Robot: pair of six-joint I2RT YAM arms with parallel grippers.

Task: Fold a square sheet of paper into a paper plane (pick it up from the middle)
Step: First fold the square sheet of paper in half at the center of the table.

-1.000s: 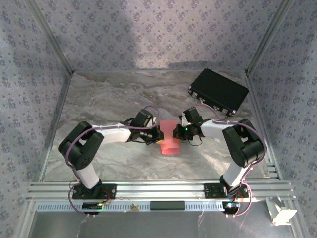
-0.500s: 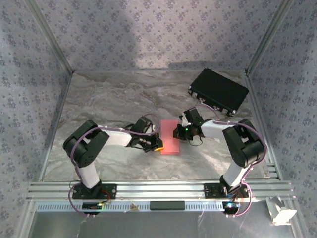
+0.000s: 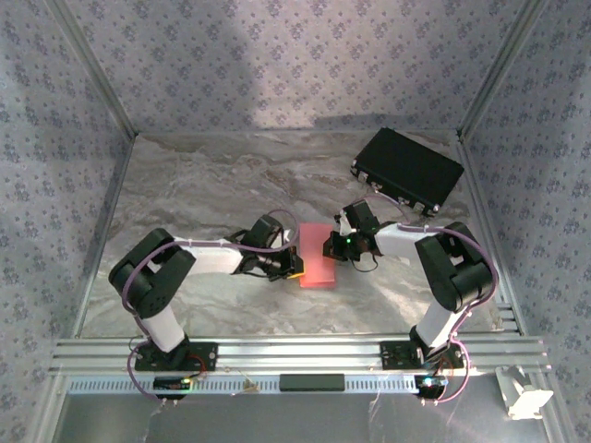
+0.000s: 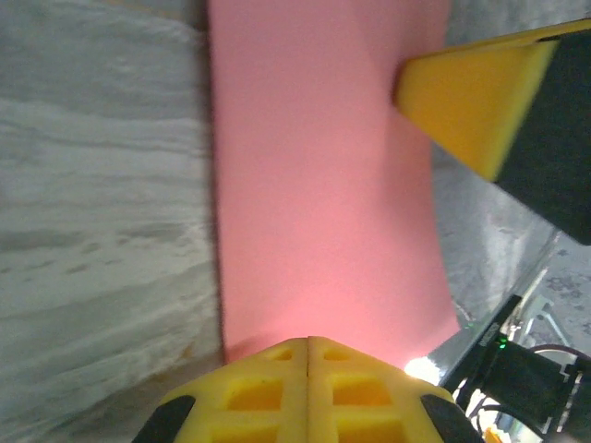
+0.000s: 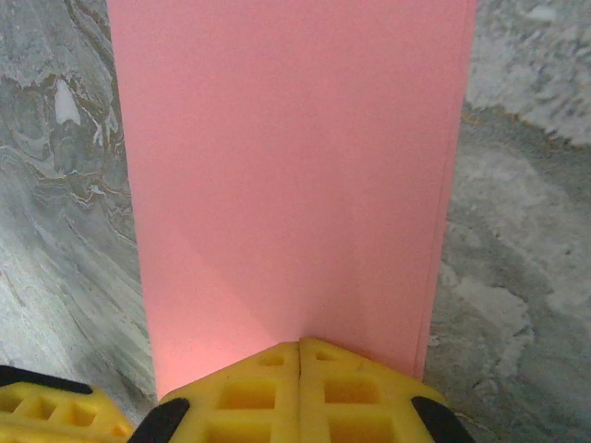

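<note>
Nothing legible here tbh. The square sheet of paper is plain pink with no print on it. Any marking on the black case or the dark plate on the front rail is too small to read.

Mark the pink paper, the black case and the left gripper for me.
pink paper [image 3: 316, 266], top view, its flat middle.
black case [image 3: 408, 170], top view, centre of its lid.
left gripper [image 4: 307, 355], left wrist view, seam between its shut fingertips.
</note>
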